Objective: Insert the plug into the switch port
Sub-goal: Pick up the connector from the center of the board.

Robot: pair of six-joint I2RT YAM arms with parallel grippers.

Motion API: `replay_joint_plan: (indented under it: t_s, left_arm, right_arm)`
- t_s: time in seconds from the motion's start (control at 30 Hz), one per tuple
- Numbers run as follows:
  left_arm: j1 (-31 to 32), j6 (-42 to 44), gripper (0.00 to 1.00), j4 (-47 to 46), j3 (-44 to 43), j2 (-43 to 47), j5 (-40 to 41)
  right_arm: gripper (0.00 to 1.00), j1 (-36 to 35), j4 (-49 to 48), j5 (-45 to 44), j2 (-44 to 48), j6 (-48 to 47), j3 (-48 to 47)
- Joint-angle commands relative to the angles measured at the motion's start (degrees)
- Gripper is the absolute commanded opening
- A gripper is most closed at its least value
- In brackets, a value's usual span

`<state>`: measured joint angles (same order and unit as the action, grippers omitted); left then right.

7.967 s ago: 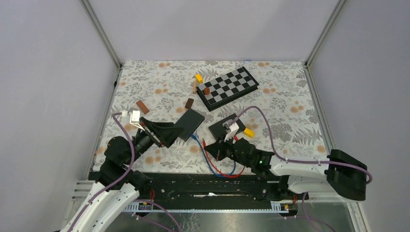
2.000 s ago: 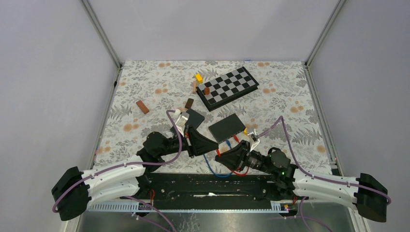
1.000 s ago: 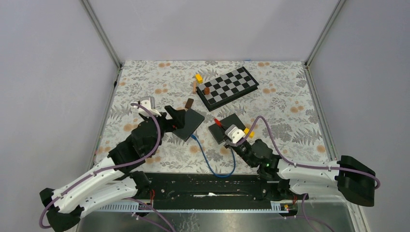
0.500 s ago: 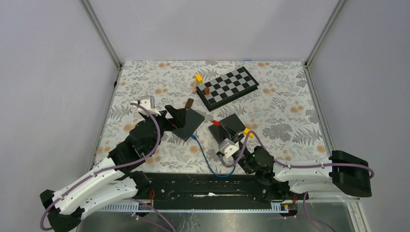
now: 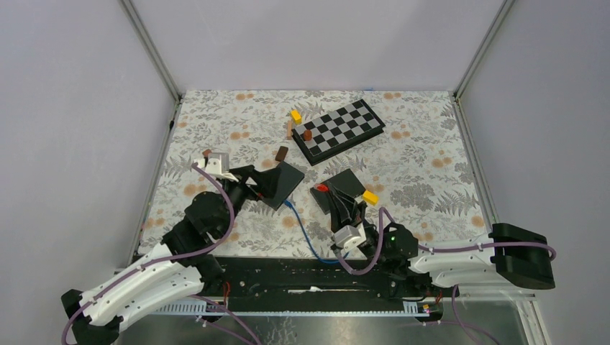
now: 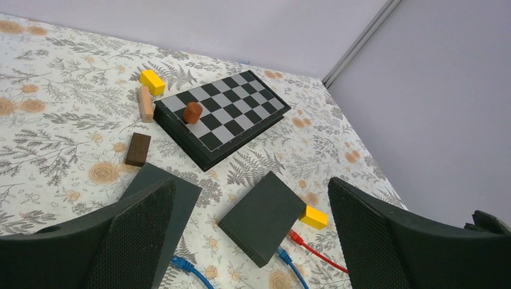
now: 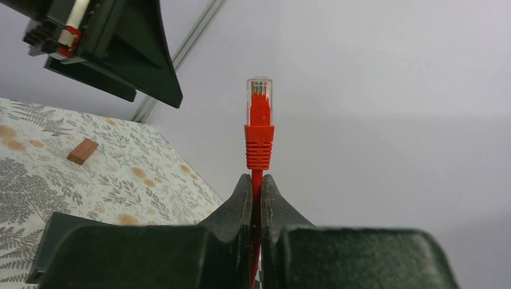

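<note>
The right gripper is clamped tight on the red cable just behind the plug. The plug stands straight out past the fingertips, its long axis in line with the fingers. In the wrist view it is seen against bare wall, not table, so the tool seems tipped upward.

From above, the plug's tip hangs over the left corner of the switch, and most of that box lies to the tool's right rather than ahead of it. Its port face does not show, and I cannot tell the plug's height above it. As I read it, the plug must swing right and tip down before it can line up.

A yellow block touches the switch's near-right side. Further left of the tool, the left gripper hangs wide open and empty, near a flat slab. The right arm is the nearer one.
</note>
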<state>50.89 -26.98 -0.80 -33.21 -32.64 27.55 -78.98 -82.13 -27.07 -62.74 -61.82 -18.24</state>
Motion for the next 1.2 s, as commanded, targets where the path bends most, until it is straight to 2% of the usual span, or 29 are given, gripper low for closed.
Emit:
replay_joint_plan:
  t_s: [0.0,0.17,0.43,0.53,0.6,0.67,0.83,0.93,1.17]
  left_arm:
    - [-0.26,2.12,0.97,-5.61,0.50,0.40,-2.26]
    - [-0.25,2.36,0.97,-6.16,0.91,-0.20,-3.15]
    - [-0.26,4.00,0.97,-7.95,0.75,-0.55,-5.95]
    - [-0.27,4.79,0.97,-6.49,-0.81,0.22,-6.41]
    - [-0.29,5.16,0.97,-3.97,-2.74,0.85,-6.16]
    - [-0.29,5.27,0.97,-0.71,-5.22,1.29,-6.27]
    - [-0.28,4.44,0.96,9.01,-10.89,2.58,-8.74]
    - [-0.31,3.68,0.96,13.92,-12.79,3.85,-9.99]
    - [-0.25,2.80,0.96,20.29,-13.99,7.78,-13.28]
  right_arm:
    - [0.00,-1.12,-11.81,5.41,0.06,-3.58,0.46]
    - [0.00,-1.53,-13.71,6.89,-0.18,-4.83,0.93]
    - [0.00,-1.53,-13.61,11.93,3.26,-1.45,1.22]
    - [0.00,-1.60,-11.97,10.90,7.56,9.34,0.91]
    - [0.00,-1.61,-7.36,8.37,11.06,18.70,0.03]
    - [0.00,-1.54,0.91,6.99,14.56,27.73,-1.51]
    - [0.00,-1.53,25.06,10.46,22.11,46.78,-5.95]
    - [0.00,-1.55,32.34,13.83,25.64,53.92,-6.26]
    - [0.00,-1.53,39.40,25.59,31.06,64.41,-4.13]
